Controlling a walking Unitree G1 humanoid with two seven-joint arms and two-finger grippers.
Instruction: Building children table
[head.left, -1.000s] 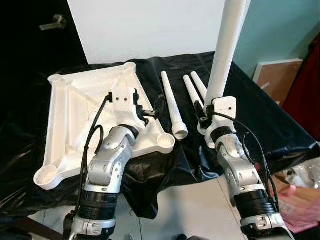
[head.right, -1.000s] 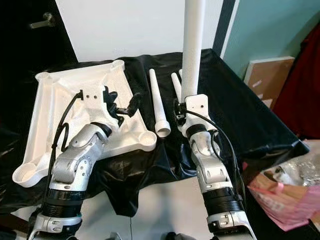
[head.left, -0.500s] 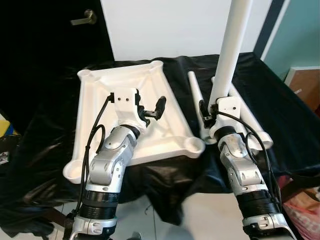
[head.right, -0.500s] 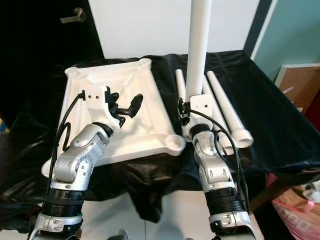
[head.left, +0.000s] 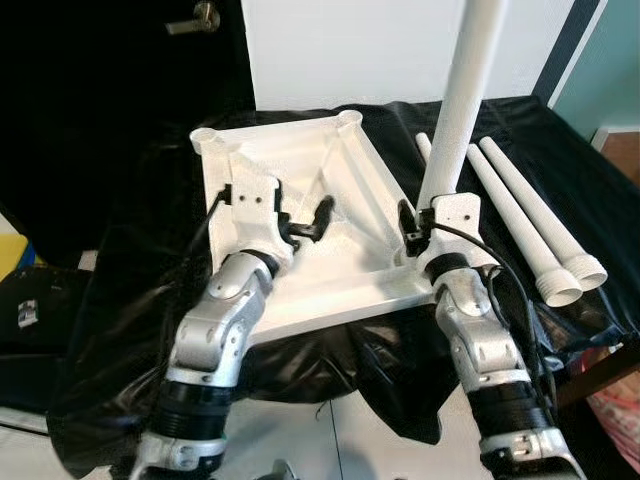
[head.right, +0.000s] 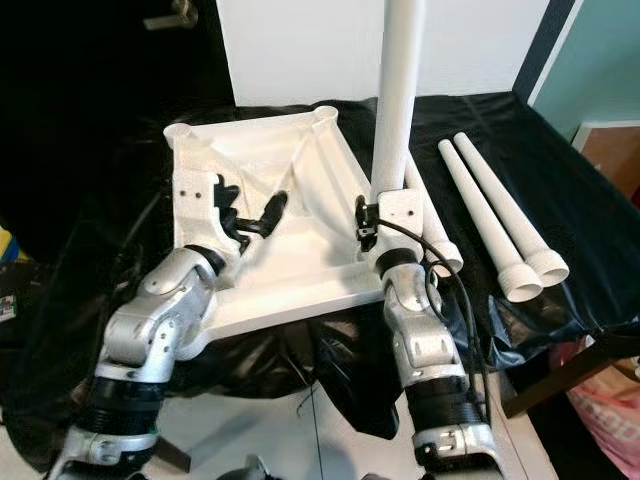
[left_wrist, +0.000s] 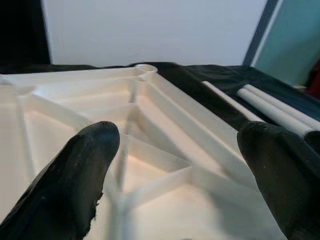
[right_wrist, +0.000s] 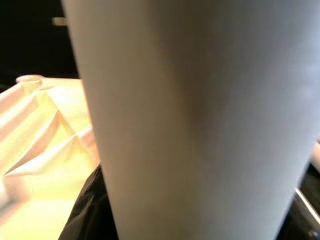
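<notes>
1. Where black cloth (head.left: 560, 190) covers the table, the white tabletop (head.left: 290, 160) lies underside up.
2. Left gripper (head.left: 305, 222): fingers spread, empty, above the tabletop's ribs.
3. Right gripper (head.left: 408, 232): clamped on an upright table leg (head.left: 465, 90) at the tabletop's near right corner.
4. Spare legs (head.left: 530, 220): lying to the right.

Black cloth (head.left: 120, 290), door handle (head.left: 196, 17), white wall (head.left: 350, 40).

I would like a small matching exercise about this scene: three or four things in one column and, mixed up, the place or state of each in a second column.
Things:
1. tabletop
2. upright leg
3. three spare legs
4. left gripper

States:
a. lying side by side on the black cloth
b. open, above the ribbed underside
c. upside down, ribs facing up
d. held vertical by the right gripper

Pairs: 1-c, 2-d, 3-a, 4-b
</notes>
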